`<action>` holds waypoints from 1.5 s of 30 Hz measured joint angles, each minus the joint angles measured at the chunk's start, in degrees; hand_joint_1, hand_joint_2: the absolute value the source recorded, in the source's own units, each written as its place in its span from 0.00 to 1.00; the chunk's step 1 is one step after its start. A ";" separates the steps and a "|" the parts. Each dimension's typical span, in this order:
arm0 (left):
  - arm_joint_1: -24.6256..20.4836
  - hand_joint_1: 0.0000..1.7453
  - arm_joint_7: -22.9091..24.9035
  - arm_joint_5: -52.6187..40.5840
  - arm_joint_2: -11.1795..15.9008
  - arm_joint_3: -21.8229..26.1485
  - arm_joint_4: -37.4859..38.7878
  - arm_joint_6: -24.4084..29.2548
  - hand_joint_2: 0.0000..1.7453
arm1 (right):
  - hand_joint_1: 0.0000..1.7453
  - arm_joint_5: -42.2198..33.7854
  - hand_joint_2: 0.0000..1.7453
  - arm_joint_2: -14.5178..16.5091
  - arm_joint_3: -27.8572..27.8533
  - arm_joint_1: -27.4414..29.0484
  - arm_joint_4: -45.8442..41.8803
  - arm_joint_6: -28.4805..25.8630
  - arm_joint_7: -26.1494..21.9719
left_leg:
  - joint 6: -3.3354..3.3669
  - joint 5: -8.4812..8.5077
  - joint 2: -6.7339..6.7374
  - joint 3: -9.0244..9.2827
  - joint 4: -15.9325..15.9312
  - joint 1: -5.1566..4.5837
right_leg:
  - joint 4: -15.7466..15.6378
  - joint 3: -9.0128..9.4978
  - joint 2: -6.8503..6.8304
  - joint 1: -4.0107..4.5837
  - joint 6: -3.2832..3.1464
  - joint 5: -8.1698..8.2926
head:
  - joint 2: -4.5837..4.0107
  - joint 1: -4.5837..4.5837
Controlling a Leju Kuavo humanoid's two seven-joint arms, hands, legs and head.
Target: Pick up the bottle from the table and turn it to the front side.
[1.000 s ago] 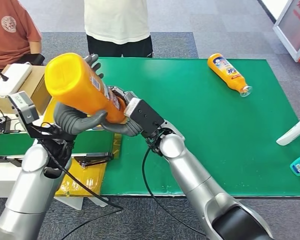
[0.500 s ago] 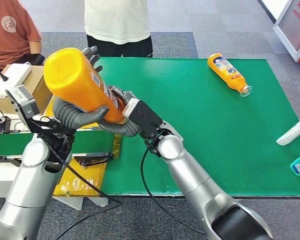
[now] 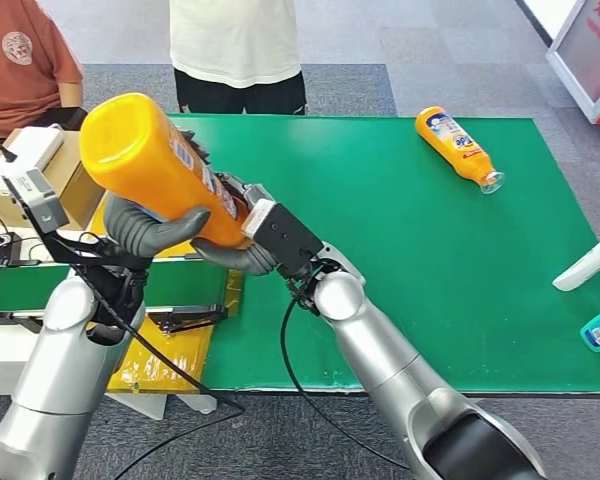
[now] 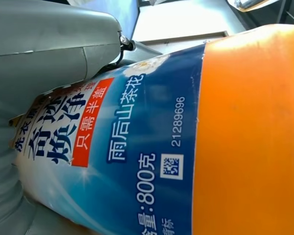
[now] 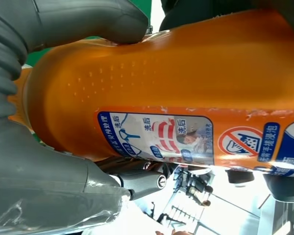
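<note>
Bottle (image 3: 157,165) gripped by left hand (image 3: 142,228) and right hand (image 3: 240,250) above table (image 3: 403,250)

orange bottle (image 4: 249,137) label: "800克", "21289696", "雨后山茶花"

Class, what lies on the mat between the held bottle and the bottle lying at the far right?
Head view: only bare green mat between held bottle and lying bottle.

Two orange plastic bottles: one (image 3: 161,170) held up between the left hand (image 3: 150,228) and the right hand (image 3: 240,250), one (image 3: 457,145) lying well off beyond the right hand on the one green table (image 3: 403,250); two people stand beyond it
</note>
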 joint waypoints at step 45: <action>5.72 1.00 14.10 -100.41 9.54 12.00 -9.89 20.93 1.00 | 0.00 8.40 1.00 -3.77 -14.69 1.87 -8.45 -5.06 7.63 | 0.00 0.00 0.00 -0.03 0.00 0.00 | 0.01 -0.03 0.00 0.02 0.00 0.00 | 0.00 -0.01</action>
